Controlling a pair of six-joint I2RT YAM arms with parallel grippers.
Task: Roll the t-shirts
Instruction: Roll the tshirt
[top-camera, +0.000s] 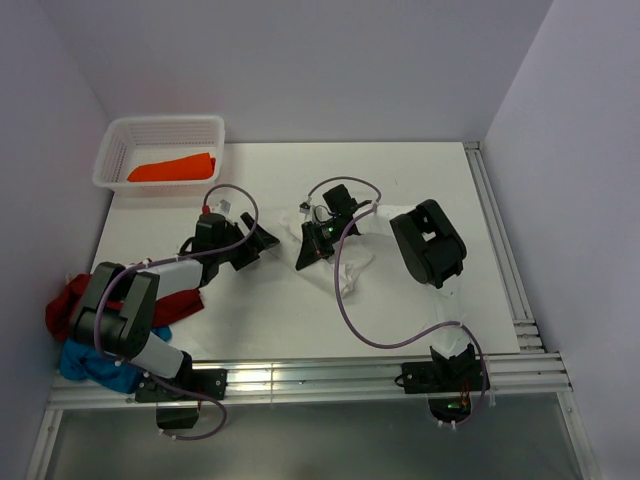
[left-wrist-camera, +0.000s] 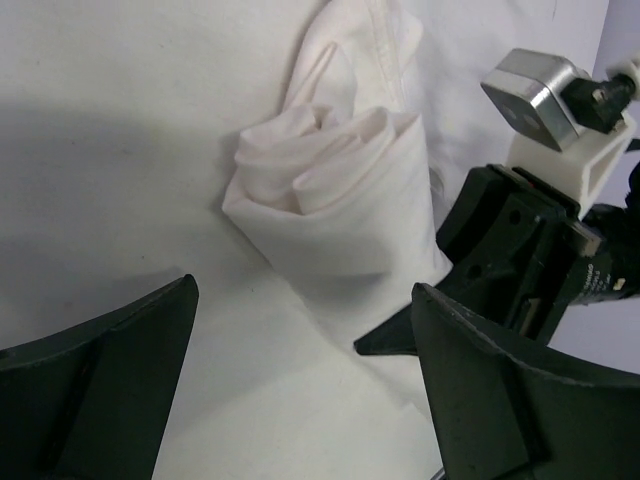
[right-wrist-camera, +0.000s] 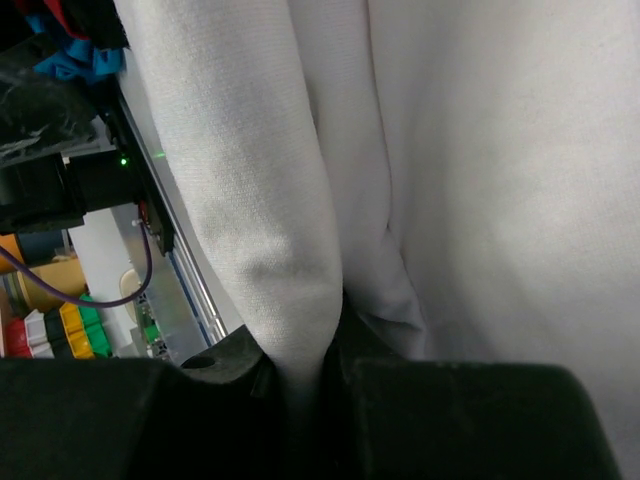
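A soft white cloth t-shirt (left-wrist-camera: 340, 200), partly rolled, lies mid-worktop (top-camera: 420, 180). The right gripper (right-wrist-camera: 300, 370) has its jaws pinching a fold of it. The left gripper (left-wrist-camera: 300, 300) is just beside the roll, jaws spread. An orange cloth tee (top-camera: 172, 168) lies in the white plastic mesh basket (top-camera: 160, 122) at the far left corner. A red cloth tee (top-camera: 68, 300) and a blue cloth tee (top-camera: 85, 365) are heaped at the near left corner.

4 tees (white (left-wrist-camera: 330, 200), red (top-camera: 68, 298), blue (top-camera: 85, 362), orange (top-camera: 172, 168), 1 ea) + 1 basket (top-camera: 160, 125).

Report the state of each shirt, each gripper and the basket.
left gripper, open, empty
right gripper, shut on white t-shirt
white t-shirt, partly rolled, edge pinched
mesh basket, upright, holding orange t-shirt
orange t-shirt, compact bundle
red t-shirt, crumpled heap
blue t-shirt, crumpled heap
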